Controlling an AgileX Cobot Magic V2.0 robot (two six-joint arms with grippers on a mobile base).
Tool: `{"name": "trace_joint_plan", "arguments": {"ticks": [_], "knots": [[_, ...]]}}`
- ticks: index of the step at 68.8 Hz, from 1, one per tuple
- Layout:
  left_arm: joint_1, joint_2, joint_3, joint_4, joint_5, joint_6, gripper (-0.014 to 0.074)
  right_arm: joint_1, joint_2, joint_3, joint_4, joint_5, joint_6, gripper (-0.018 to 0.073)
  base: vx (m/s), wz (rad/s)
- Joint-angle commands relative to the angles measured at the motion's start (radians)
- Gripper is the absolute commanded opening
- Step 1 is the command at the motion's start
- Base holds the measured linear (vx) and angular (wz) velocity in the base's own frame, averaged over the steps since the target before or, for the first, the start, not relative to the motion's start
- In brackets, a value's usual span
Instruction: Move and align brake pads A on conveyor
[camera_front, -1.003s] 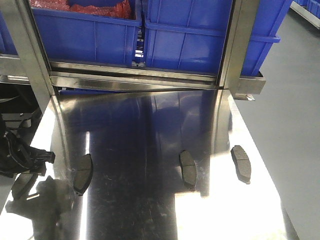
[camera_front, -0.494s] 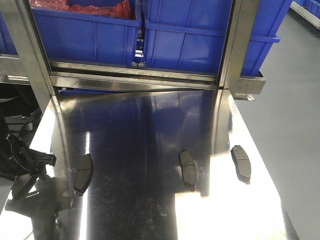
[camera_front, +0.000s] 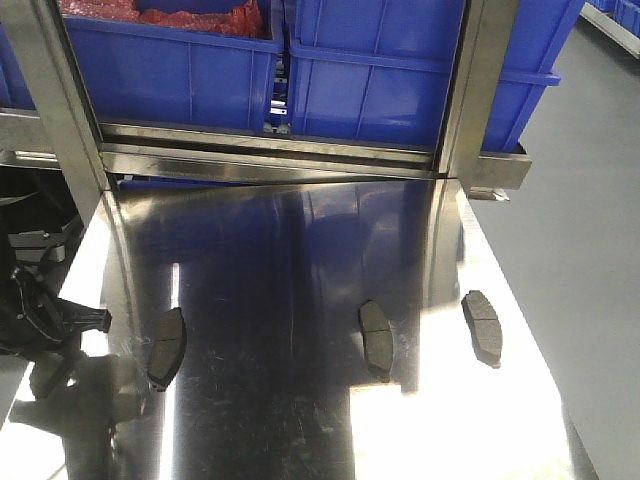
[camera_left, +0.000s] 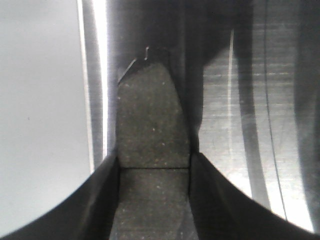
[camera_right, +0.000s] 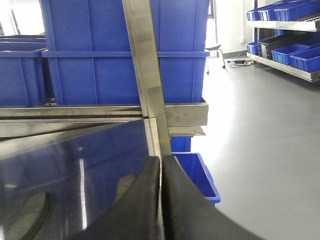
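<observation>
Gripping a brake pad (camera_left: 150, 115) across its middle groove, the left end effector (camera_left: 155, 161) presses a finger against each long side of it, right at the left border of the shiny counter (camera_left: 260, 100). The right end effector (camera_right: 160, 170) is pinched together on nothing. A left pad (camera_front: 167, 345), middle pad (camera_front: 376, 338) and right pad (camera_front: 483, 325) lie flat on the steel, well apart. No conveyor shows in any view. I'd lift straight up before swinging, keeping the pad level so it neither pivots in that narrow grip nor scrapes the steel.
</observation>
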Motion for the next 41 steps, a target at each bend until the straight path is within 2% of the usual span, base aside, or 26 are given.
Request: {"name": "trace_joint_plan", "arguments": {"ticks": [1, 10, 25, 41], "knots": [[-0.003, -0.041, -0.026, 0.0, -0.034, -0.007, 0.0072, -0.006, -0.016, 0.021, -0.005, -0.073, -0.009, -0.0003, 0.0, 0.0], [-0.003, -0.047, -0.02, 0.0, -0.055, -0.007, 0.0076, -0.006, -0.016, 0.021, -0.005, -0.073, -0.009, -0.0003, 0.0, 0.0], [-0.003, -0.154, 0.099, 0.0, -0.186, -0.007, 0.0077, -0.006, -0.016, 0.021, -0.005, -0.073, -0.009, -0.0003, 0.0, 0.0], [-0.003, -0.298, 0.186, 0.0, -0.209, -0.006, 0.0077, -0.006, -0.016, 0.021, -0.005, -0.073, -0.009, -0.0003, 0.0, 0.0]]}}
